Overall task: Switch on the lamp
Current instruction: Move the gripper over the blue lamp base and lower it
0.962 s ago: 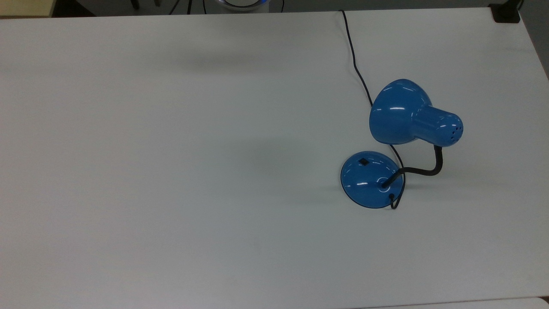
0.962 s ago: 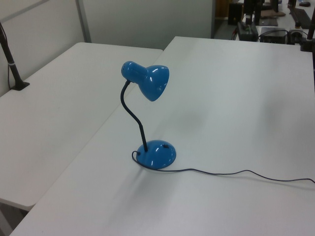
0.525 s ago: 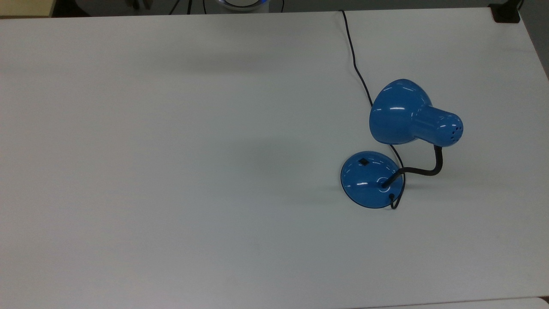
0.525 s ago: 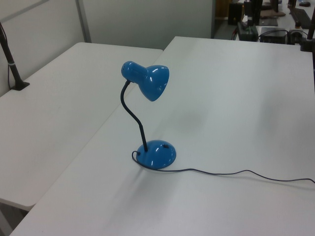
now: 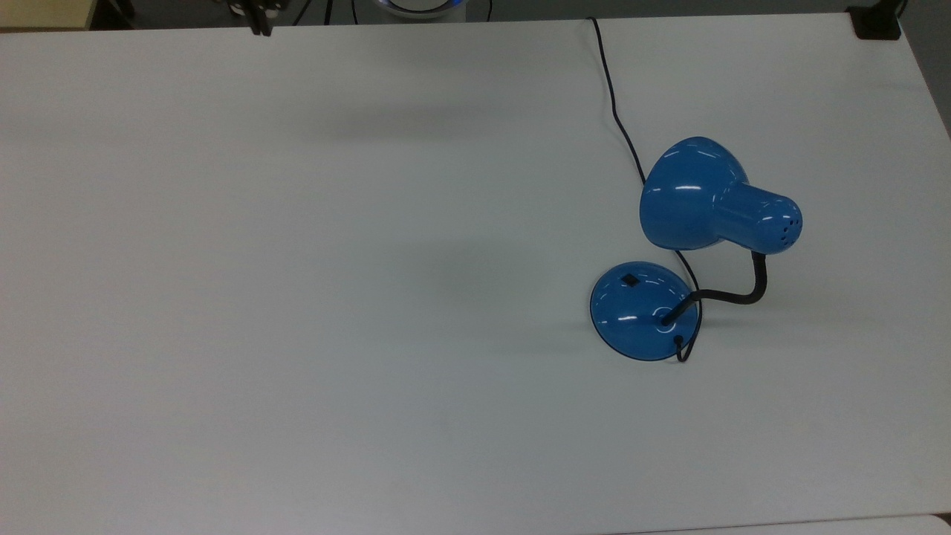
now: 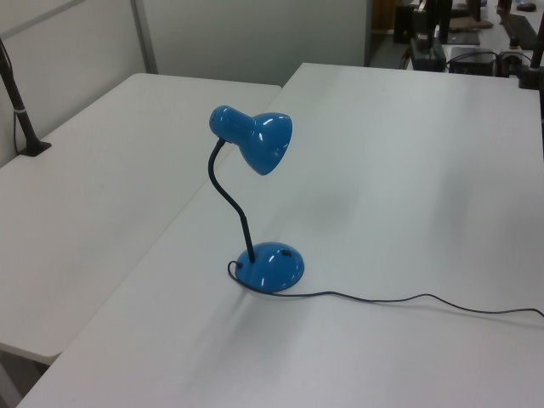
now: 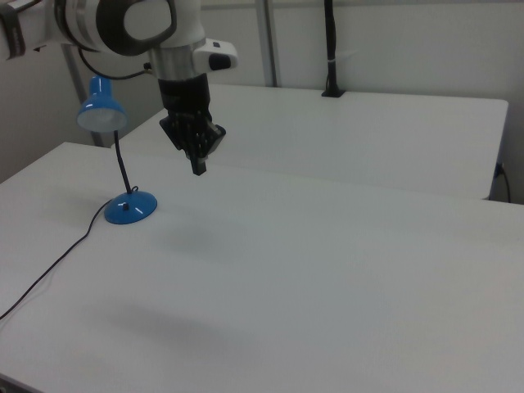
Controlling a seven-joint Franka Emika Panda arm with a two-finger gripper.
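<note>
While the lamp (image 5: pixel 695 249) sits untouched near the desk's (image 5: pixel 297 297) right edge in the top view, my gripper (image 5: pixel 260 26) has just crept into sight at the far edge, toward the top view's left corner; half a second ago only a blur showed there, and a second ago nothing. In the right view the gripper (image 7: pixel 199 169) hangs above the desk, well apart from the lamp (image 7: pixel 115 155), fingers pinched together and holding nothing; so I judge the approach has only begun. Base, switch (image 5: pixel 630 280) and cord (image 5: pixel 613 89) lie as before; shade unlit.
</note>
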